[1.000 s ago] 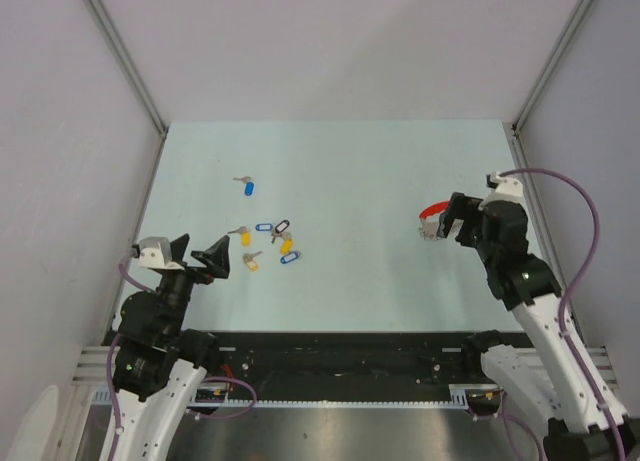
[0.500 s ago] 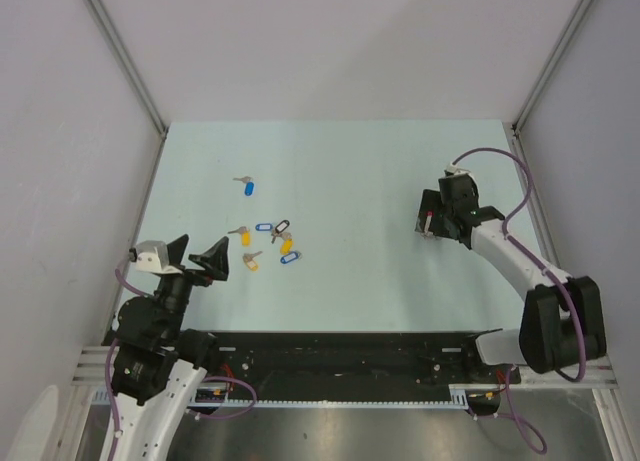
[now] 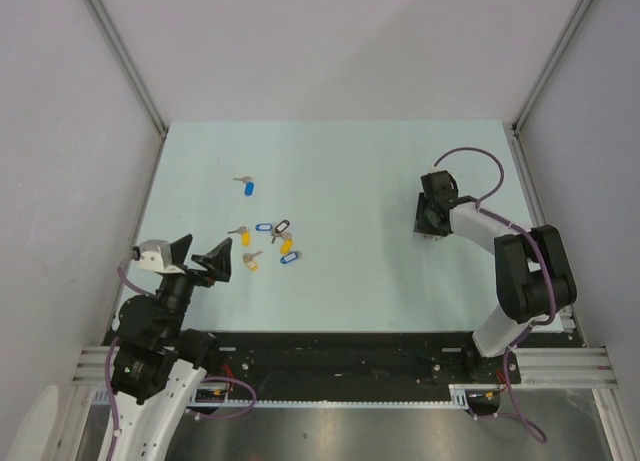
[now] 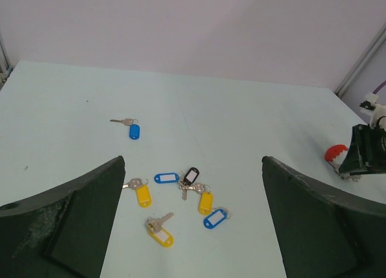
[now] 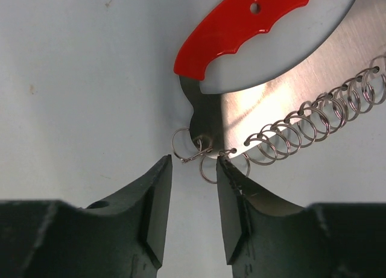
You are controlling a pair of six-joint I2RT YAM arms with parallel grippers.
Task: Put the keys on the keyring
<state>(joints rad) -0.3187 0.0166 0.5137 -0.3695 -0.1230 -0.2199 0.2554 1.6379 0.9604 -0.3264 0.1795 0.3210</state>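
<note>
Several keys (image 3: 270,241) with blue, yellow and black tags lie in a loose cluster left of centre, and one blue-tagged key (image 3: 247,187) lies apart, farther back. In the left wrist view the cluster (image 4: 181,193) lies ahead of my left gripper (image 4: 193,161), which hovers open and empty. The keyring (image 5: 241,25) has a red arc, a shiny plate and a wire coil (image 5: 313,121). My right gripper (image 5: 194,163) is low over its small end rings (image 5: 193,148), jaws narrowed but still apart, the right fingertip touching a ring. From above, that gripper (image 3: 430,221) hides the keyring.
The pale table (image 3: 350,161) is walled on three sides. The right arm (image 3: 500,236) reaches down to the keyring, its elbow bent and raised. From the left wrist view, the keyring's red end (image 4: 335,152) shows beside the right gripper at far right.
The right arm has reached out and lowered its wrist onto the keyring, covering it from above, and its jaws have narrowed. The left arm and the keys have stayed put.
</note>
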